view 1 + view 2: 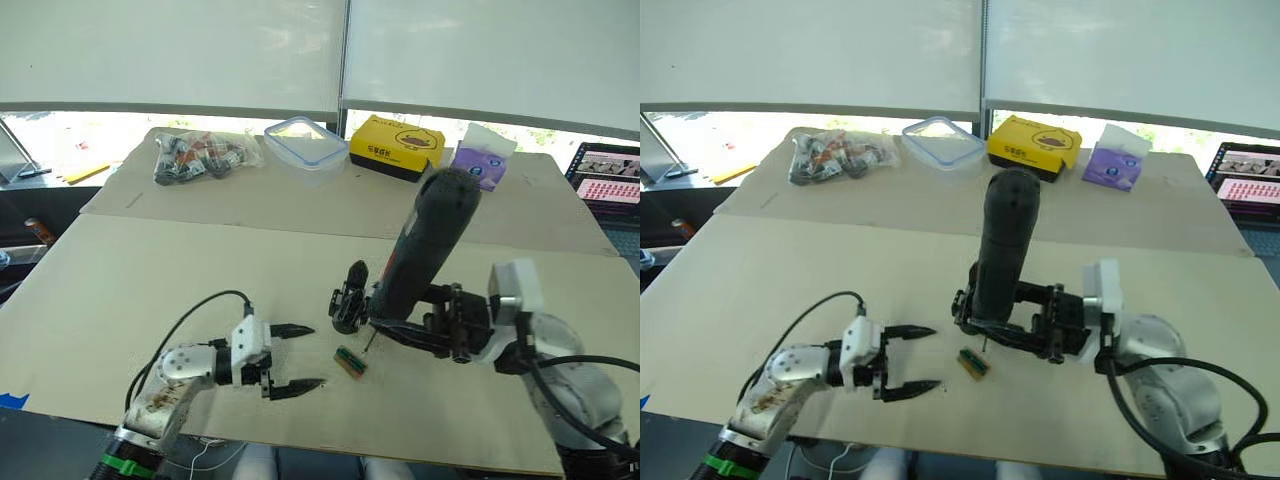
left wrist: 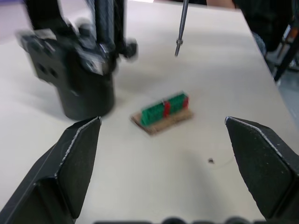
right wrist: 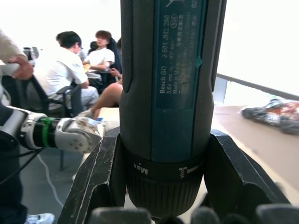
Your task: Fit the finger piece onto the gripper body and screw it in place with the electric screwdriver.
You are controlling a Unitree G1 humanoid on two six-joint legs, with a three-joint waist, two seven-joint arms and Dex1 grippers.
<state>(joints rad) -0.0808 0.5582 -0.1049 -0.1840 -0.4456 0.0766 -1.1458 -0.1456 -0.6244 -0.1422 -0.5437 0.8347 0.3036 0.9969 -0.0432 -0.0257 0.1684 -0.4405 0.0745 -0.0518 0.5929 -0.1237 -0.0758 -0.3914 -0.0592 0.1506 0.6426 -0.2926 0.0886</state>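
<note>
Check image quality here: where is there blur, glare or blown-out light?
Left wrist view: the gripper body is smeared with blur, the green-and-brown block slightly soft. Right wrist view: the electric screwdriver label is sharp, while the window behind is blown out white. Eye views: bright window band behind the table is overexposed; the table itself is evenly lit, with soft shadows.

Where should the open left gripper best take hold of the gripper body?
Probably the round cylindrical base of the gripper body, approached from the left gripper's side: it stands upright, the base is smooth and bare, and the electric screwdriver crowds the mechanism on top.
</note>
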